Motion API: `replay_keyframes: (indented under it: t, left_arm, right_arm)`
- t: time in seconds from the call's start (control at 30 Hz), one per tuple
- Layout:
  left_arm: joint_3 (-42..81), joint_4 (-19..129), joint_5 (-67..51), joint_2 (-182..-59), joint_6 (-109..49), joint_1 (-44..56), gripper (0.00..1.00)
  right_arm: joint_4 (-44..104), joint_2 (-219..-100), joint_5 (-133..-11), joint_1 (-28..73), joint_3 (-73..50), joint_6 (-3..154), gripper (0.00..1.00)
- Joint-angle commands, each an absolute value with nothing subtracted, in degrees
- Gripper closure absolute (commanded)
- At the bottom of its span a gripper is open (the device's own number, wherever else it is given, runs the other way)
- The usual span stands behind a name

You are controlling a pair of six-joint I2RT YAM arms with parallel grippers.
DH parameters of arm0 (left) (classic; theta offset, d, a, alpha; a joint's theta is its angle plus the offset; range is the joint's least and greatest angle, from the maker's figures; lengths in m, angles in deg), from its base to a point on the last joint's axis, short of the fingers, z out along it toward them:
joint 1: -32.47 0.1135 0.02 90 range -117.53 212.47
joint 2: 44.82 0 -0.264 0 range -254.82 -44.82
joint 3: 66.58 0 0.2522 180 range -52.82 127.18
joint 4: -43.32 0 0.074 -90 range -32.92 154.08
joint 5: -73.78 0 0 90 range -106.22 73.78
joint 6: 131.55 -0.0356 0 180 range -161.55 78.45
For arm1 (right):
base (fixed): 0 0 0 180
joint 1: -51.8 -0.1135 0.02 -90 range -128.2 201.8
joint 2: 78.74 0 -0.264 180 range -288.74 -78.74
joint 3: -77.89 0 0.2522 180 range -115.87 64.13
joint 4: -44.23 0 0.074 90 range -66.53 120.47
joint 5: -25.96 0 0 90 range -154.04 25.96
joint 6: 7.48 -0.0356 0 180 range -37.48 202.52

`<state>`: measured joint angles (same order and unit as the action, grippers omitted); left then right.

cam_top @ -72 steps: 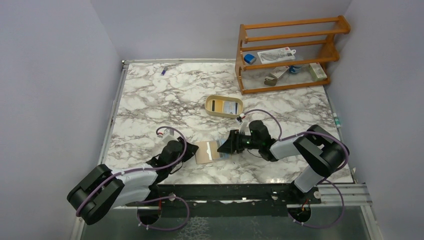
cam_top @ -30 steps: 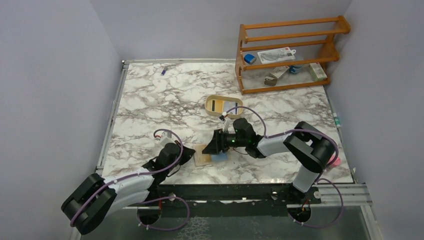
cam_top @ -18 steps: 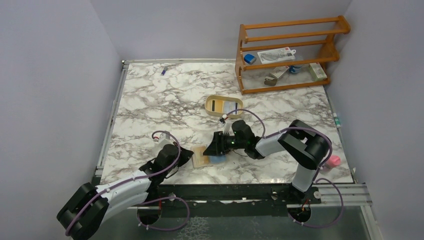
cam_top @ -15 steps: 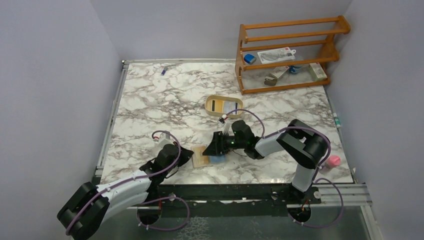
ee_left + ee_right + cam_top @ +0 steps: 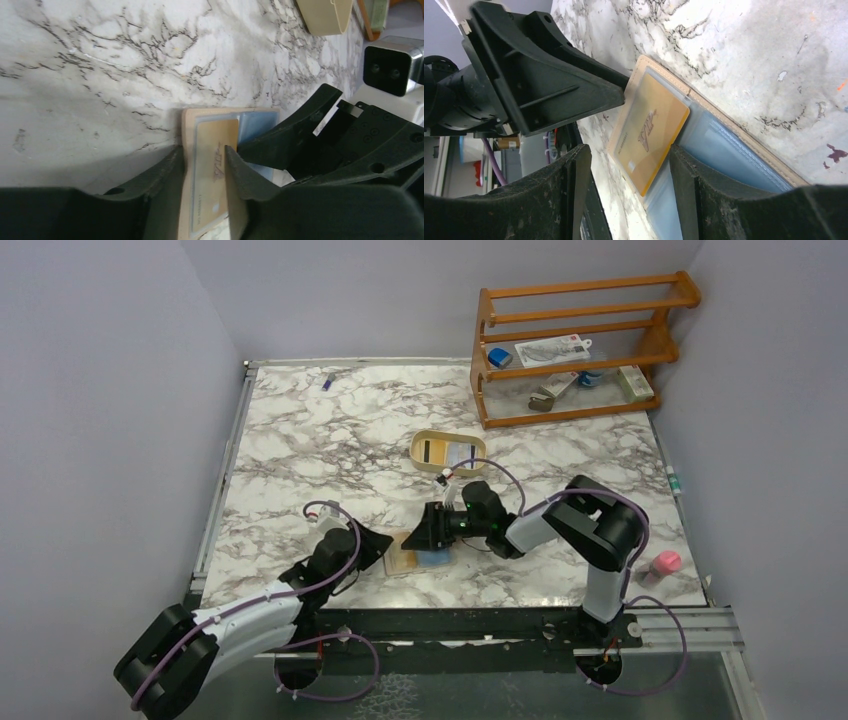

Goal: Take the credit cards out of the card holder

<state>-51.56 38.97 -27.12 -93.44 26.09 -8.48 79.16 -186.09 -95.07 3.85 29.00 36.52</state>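
The tan card holder (image 5: 403,558) lies open on the marble near the front edge. A yellowish card (image 5: 212,145) sits in its clear left pocket, and a light blue card (image 5: 436,558) in the right pocket. My left gripper (image 5: 380,543) grips the holder's left flap (image 5: 186,150), one finger at the tan edge and one over the yellowish card. My right gripper (image 5: 625,150) is open, its fingers standing either side of the yellowish card's (image 5: 651,125) near corner, low over the holder (image 5: 664,74).
A cream oval tray (image 5: 445,469) behind the holder holds a dark-striped card (image 5: 430,450) and a whitish card (image 5: 463,455). A wooden rack (image 5: 575,350) with small items stands at the back right. A pink object (image 5: 665,562) lies at the right edge.
My right gripper has slid left from over the holder's right part to over its middle. The holder has shifted slightly left and nearer. My left arm has stretched out lower along the front edge.
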Motion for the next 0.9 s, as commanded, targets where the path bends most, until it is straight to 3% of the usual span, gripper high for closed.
replay_keyframes:
  t: [0.0,0.03,0.13,0.6,0.87]
  left_arm:
    - [-57.12,39.47,-25.89,-93.04,26.92,-8.55,0.75]
    - [-57.13,39.48,-25.89,-93.26,27.04,-8.56,0.86]
    - [-57.15,39.39,-25.90,-93.71,27.22,-8.57,1.00]
    - [-57.05,39.25,-27.73,-90.68,27.82,-8.53,1.00]
    - [-57.82,35.06,-27.94,-89.83,29.95,-8.52,1.00]
  right_arm:
    - [75.27,-189.82,-94.93,3.50,28.54,36.65,0.35]
    - [74.39,-189.80,-94.87,3.40,28.15,36.64,0.35]
    - [70.44,-189.14,-94.08,3.23,26.78,37.20,0.35]
    - [48.87,-187.15,-83.39,2.58,24.92,35.41,0.35]
    - [50.20,-189.22,-81.71,2.58,26.62,33.33,0.36]
